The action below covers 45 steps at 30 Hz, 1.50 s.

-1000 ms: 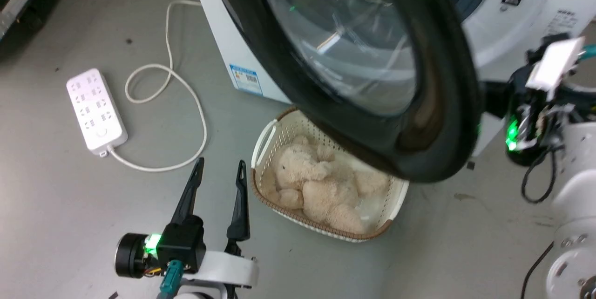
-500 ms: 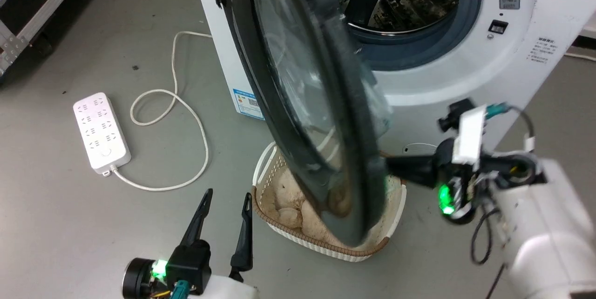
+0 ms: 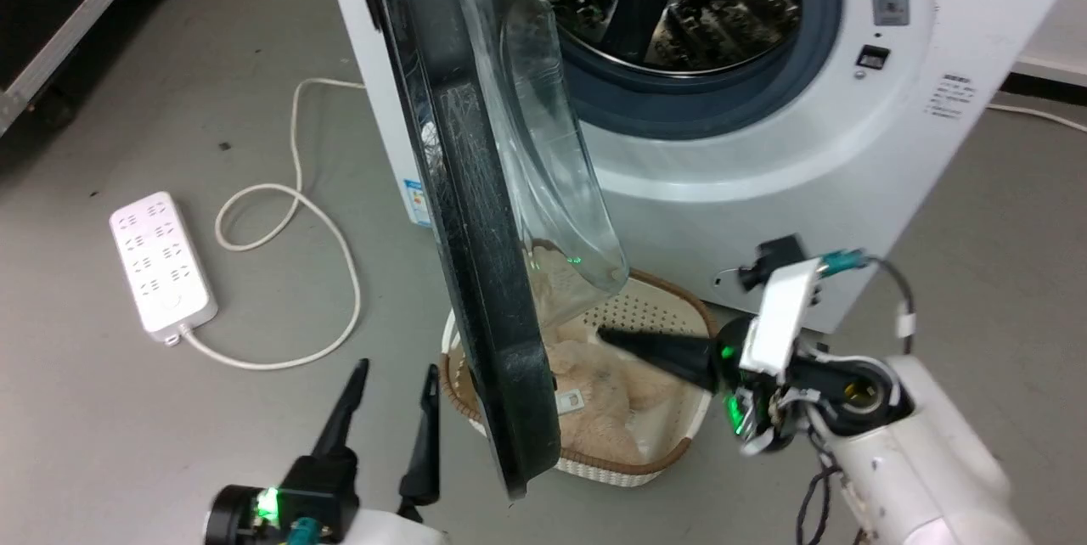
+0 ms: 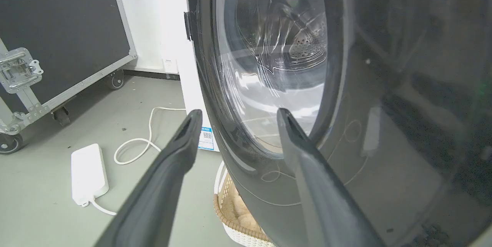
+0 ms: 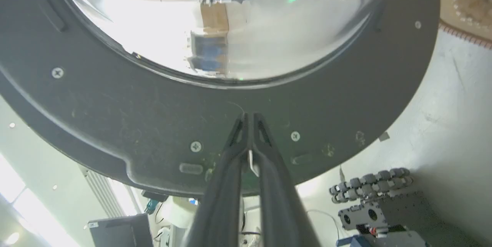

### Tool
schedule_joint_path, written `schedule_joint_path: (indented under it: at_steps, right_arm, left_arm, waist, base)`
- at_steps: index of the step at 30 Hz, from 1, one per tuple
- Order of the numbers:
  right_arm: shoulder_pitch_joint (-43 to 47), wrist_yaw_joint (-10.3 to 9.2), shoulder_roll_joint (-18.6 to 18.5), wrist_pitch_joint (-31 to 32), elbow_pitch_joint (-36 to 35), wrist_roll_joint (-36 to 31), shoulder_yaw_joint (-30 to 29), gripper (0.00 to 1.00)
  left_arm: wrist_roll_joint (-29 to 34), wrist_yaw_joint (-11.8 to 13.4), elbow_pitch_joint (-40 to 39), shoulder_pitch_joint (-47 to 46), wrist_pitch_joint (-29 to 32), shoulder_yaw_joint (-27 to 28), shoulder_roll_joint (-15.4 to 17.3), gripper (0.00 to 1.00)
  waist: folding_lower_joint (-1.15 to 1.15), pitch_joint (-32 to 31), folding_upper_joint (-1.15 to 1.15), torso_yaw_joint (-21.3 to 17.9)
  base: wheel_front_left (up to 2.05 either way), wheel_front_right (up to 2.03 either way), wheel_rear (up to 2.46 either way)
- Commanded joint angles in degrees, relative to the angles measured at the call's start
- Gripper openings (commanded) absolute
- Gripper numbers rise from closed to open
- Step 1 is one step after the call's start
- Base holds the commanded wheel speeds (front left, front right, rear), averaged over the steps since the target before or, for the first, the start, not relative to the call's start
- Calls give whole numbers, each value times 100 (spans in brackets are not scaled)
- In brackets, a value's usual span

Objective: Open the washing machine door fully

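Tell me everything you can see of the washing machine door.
The washing machine door is a large round glossy black ring, scuffed, with screws on its inner face and a bulging clear glass bowl. It stands swung out, edge-on to the head view, over the basket. The shut right gripper points at its inner rim, just short of it.

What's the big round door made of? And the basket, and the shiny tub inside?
The washing machine door looks like glossy black plastic around a clear bulging window, probably glass: it reflects lights. The basket seems white plastic with holes and a brown woven-looking rim. The drum looks like shiny perforated steel.
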Motion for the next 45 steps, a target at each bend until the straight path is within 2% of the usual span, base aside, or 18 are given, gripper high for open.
schedule_joint_path:
  at_steps: [1, 4, 8, 13, 16, 18, 20, 21, 23, 25, 26, 32, 37, 45]
  right_arm:
    - [88, -3, -81, -183, -131, -76, -81, 100]
    - [160, -3, -331, -970, -585, -483, -340, 100]
    - [494, -3, -773, -2200, -1632, -1424, -538, 100]
    - [1116, -3, -1367, -3919, -2769, -3168, -538, 100]
    - [1520, -3, -1644, -4857, -3060, -4500, -514, 100]
    - [1799, -3, -1654, -5354, -3185, -5355, -635, 100]
    - [2114, -3, -1453, -5702, -3300, -6024, -885, 100]
    - [2288, -3, -1325, -5825, -3379, -6306, -980, 100]
    - [3029, -3, -801, -6193, -3598, -7260, -1327, 100]
    - [3203, -3, -670, -6239, -3606, -7457, -1405, 100]
    - [3492, -3, -373, -6312, -3647, -7721, -1589, 100]
    - [3882, -3, -51, -6426, -3786, -8139, -1859, 100]
    - [3967, -3, 17, -6460, -3843, -8238, -1996, 100]
    - [3888, -3, 21, -6467, -3893, -7833, -2025, 100]
  left_arm:
    - [-46, -32, -32, 74, -32, 75, 32, 100]
    - [-223, -128, -57, 79, -32, 296, 39, 100]
    - [-299, -266, -61, 58, -32, 516, 103, 100]
    - [-338, -411, -124, 147, -32, 729, 170, 100]
    - [-355, -486, -145, 211, -32, 819, 185, 100]
    - [-358, -513, -149, 256, -32, 875, 188, 100]
    - [-371, -545, -151, 309, -32, 919, 187, 100]
    - [-370, -551, -157, 334, -32, 941, 185, 100]
    - [-392, -574, -189, 432, -32, 1031, 171, 100]
    - [-389, -582, -188, 450, -32, 1044, 167, 100]
    - [-365, -595, -182, 476, -32, 1067, 166, 100]
    - [-346, -636, -157, 487, -32, 1123, 154, 100]
    - [-294, -668, -136, 476, -32, 1150, 146, 100]
    - [-287, -658, -270, 463, -32, 1236, 100, 100]
  waist:
    - [0, -53, 0, -86]
    - [0, -121, 0, -212]
    - [0, -233, 0, -385]
    - [0, -346, 0, -688]
    - [0, -382, 0, -831]
    - [0, -401, 0, -918]
    - [0, -422, 0, -996]
    - [0, -432, 0, -1028]
    - [0, -460, 0, -1149]
    - [0, -463, 0, -1161]
    - [0, -466, 0, -1196]
    - [0, -475, 0, -1237]
    - [0, -500, 0, -1280]
    - [0, -485, 0, -1324]
  base:
    - [0, 0, 0]
    - [0, 0, 0]
    - [0, 0, 0]
    - [0, 0, 0]
    - [0, 0, 0]
    - [0, 0, 0]
    - [0, 0, 0]
    - [0, 0, 0]
    - [0, 0, 0]
    - [0, 0, 0]
    - [0, 0, 0]
    - [0, 0, 0]
    - [0, 0, 0]
    - [0, 0, 0]
